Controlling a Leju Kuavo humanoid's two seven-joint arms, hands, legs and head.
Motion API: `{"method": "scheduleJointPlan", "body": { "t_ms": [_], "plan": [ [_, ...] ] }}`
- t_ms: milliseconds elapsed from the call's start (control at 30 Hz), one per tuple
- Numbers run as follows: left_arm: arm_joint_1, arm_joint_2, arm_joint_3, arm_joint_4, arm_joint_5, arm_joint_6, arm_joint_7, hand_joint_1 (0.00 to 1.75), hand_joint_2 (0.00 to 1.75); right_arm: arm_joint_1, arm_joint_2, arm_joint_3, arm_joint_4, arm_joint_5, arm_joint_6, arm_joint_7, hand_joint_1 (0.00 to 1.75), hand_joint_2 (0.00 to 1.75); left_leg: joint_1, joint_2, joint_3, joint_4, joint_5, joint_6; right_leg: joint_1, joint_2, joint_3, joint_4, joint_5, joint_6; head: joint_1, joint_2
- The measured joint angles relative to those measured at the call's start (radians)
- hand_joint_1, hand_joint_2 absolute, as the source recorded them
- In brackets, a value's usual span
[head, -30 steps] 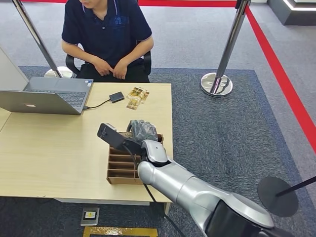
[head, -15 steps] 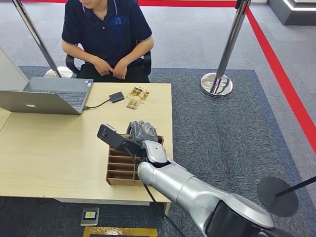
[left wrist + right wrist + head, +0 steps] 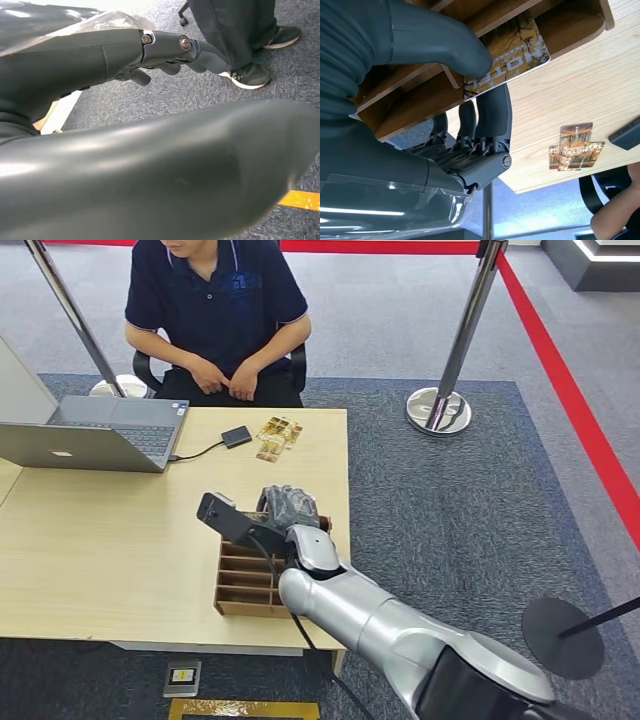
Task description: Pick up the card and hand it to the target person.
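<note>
Thumb and dark fingers (image 3: 491, 117) of the right hand (image 3: 288, 506) are pinching a yellow-brown printed hotel card (image 3: 508, 55), which is sitting in the end slot of the slotted brown wooden organiser box (image 3: 245, 580) on the light wooden table (image 3: 98, 540) (wrist view is turned). More similar cards (image 3: 278, 436) are lying near the seated person in a dark polo shirt (image 3: 217, 300). The left hand (image 3: 166, 52) is hanging over carpet, fingers loosely curled, holding nothing.
</note>
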Motion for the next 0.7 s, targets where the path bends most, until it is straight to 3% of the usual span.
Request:
{"method": "scheduleJointPlan", "body": {
  "t_ms": [700],
  "plan": [
    [0.0,0.0,0.0,0.0,0.005,0.003,-0.004,0.0,0.0,-0.001,0.0,-0.001,-0.056,-0.005,-0.027,-0.032,1.12,1.75,0.0,0.0,0.0,0.0,0.0,0.0,0.0,0.0,0.0,0.0,0.0,0.0,0.0,0.0]
  ]
}}
